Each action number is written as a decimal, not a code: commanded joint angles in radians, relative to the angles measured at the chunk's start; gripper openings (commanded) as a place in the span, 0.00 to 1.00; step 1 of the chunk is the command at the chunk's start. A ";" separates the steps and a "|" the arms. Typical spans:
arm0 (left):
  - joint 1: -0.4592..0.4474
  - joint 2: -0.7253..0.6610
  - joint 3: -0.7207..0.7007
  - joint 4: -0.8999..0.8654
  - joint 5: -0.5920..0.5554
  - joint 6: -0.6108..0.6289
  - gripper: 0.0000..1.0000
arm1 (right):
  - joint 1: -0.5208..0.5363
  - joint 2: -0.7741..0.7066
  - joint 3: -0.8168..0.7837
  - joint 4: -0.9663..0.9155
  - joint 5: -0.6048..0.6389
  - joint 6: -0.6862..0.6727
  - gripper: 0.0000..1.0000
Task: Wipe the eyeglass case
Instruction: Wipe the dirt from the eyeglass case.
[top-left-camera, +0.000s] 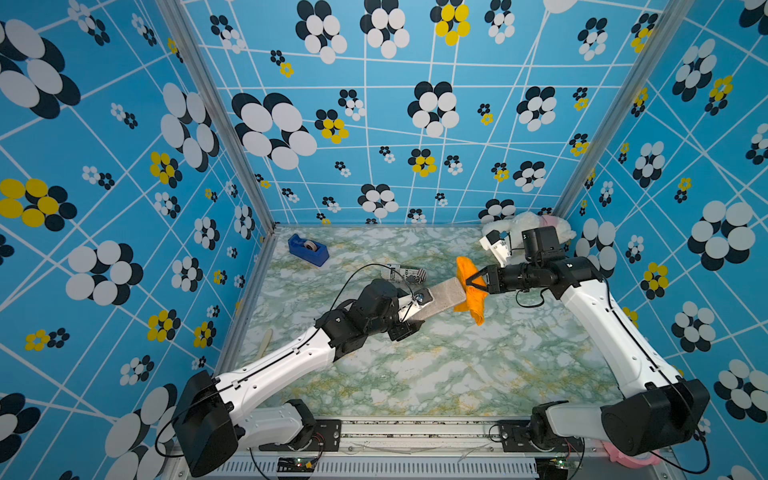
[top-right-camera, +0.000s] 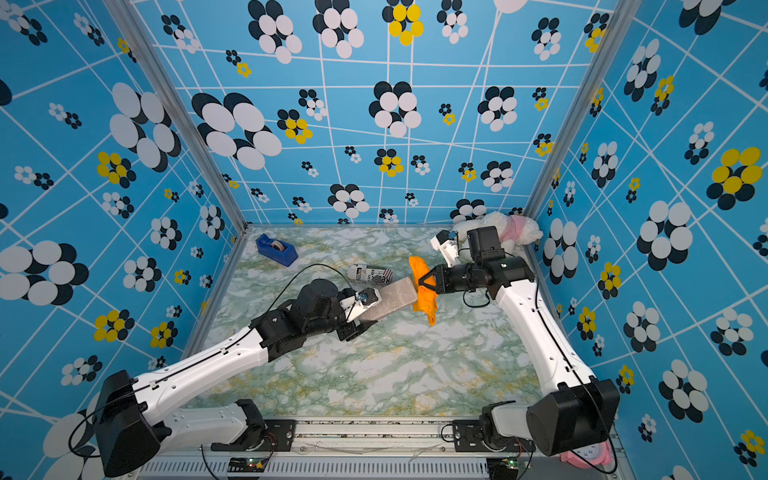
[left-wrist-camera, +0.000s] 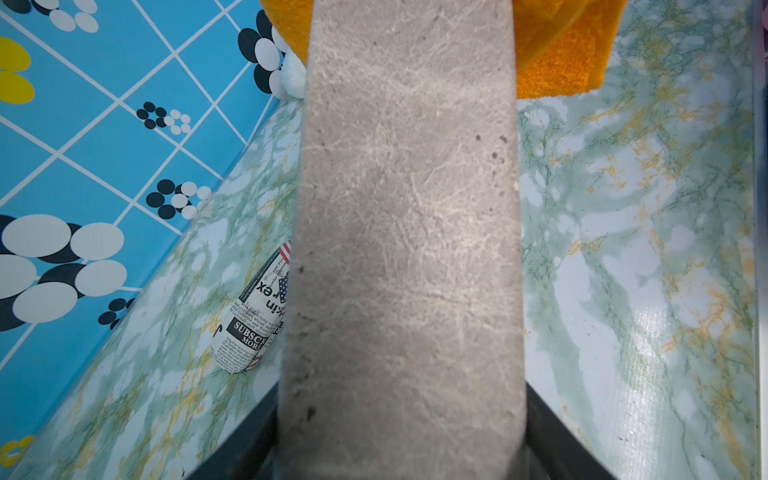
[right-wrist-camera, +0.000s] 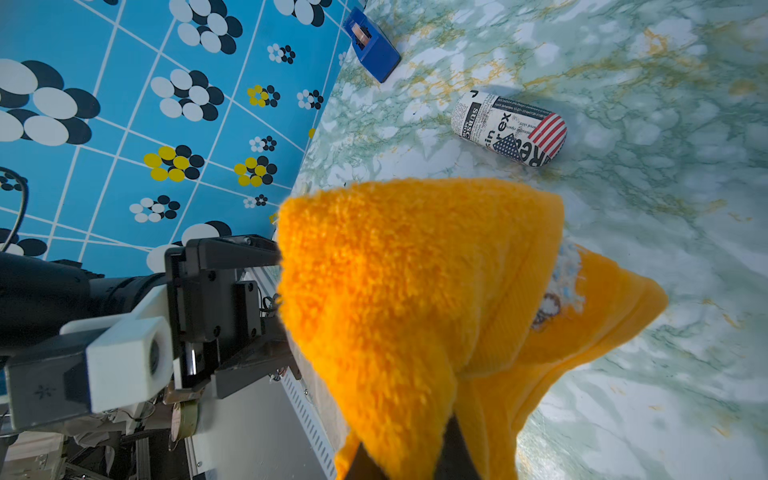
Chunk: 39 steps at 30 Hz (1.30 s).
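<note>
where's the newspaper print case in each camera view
Top view: the newspaper print case lies mid-table, just behind the grey case.
Top view: same spot, its near edge partly hidden by the grey case.
Left wrist: half showing beside the grey case's long edge.
Right wrist: whole, on the marble beyond the orange cloth.
Shared landmark: the orange cloth, seen in all four.

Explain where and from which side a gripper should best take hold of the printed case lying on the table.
Grip the printed case at mid-length, jaws across its narrow width, coming from above: it lies flat on the table, long and round-ended, so the ends would probably slip.
</note>
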 joint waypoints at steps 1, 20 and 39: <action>-0.008 0.011 0.024 0.002 0.038 0.013 0.03 | -0.006 0.034 -0.020 0.071 -0.049 0.028 0.00; 0.139 0.023 0.007 0.132 0.100 -0.092 0.02 | 0.037 -0.148 -0.248 0.144 -0.147 0.146 0.00; 0.265 0.047 0.032 0.196 0.342 -0.530 0.02 | 0.037 -0.288 -0.333 0.278 0.066 0.226 0.00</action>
